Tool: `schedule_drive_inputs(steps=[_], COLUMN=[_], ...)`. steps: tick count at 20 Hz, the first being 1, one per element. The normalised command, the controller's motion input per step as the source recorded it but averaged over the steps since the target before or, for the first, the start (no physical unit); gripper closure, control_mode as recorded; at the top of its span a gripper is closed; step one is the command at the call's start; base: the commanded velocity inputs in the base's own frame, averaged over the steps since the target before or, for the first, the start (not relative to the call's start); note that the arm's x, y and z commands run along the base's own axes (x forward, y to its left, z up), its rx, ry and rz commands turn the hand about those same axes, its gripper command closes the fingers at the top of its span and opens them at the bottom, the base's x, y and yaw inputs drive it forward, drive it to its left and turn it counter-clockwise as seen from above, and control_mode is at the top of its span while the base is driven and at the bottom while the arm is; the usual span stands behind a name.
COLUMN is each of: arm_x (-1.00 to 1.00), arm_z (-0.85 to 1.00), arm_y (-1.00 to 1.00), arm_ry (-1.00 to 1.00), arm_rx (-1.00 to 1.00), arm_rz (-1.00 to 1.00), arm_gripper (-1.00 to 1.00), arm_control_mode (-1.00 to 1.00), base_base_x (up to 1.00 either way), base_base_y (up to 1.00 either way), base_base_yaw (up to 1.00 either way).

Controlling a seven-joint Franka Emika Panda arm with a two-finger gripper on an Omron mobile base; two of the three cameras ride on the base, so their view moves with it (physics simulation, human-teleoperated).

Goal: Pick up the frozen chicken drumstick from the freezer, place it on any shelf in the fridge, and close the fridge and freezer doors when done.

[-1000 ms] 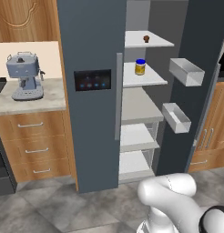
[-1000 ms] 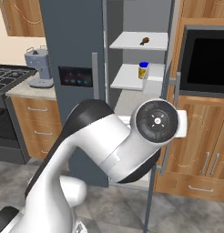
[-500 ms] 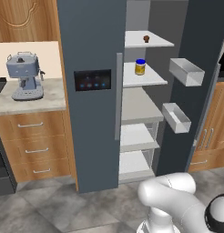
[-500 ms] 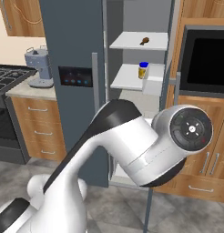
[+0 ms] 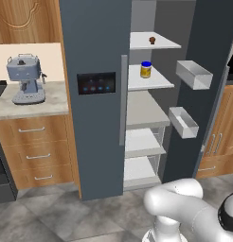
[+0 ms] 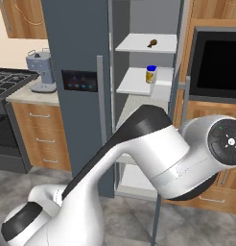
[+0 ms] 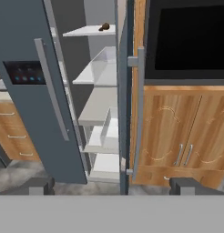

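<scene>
- Swung rightward since the earlier frame, the white arm's round joint now sits further right in the right base view; nothing on the shelves has shifted.
- Claw — tips set wide apart, holding nothing, low before the open door's edge.
- Frozen chicken drumstick lies on the top shelf of the open fridge compartment — above the yellow jar.
- Freezer door is closed.
</scene>
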Motion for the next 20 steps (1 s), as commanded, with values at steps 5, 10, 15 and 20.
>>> schedule_drive_inputs(steps=[5,10,15,20], arm_x=[0.0,0.0,0.0,0.0], arm_z=[-0.1,-0.19,-0.21,-0.08], arm_y=[-0.1,0.0,0.0,0.0], arm_ry=[0.0,0.0,0.0,0.0], arm_rx=[0.01,0.0,0.01,0.01], arm_rz=[0.0,0.0,0.0,0.0], arm_gripper=[-1.0,-1.0,-1.0,-1.0], arm_control_mode=[-1.0,-1.0,-1.0,-1.0], base_base_x=[0.0,0.0,0.0,0.0], base_base_y=[0.0,0.0,0.0,0.0], base_base_yaw=[0.0,0.0,0.0,0.0])
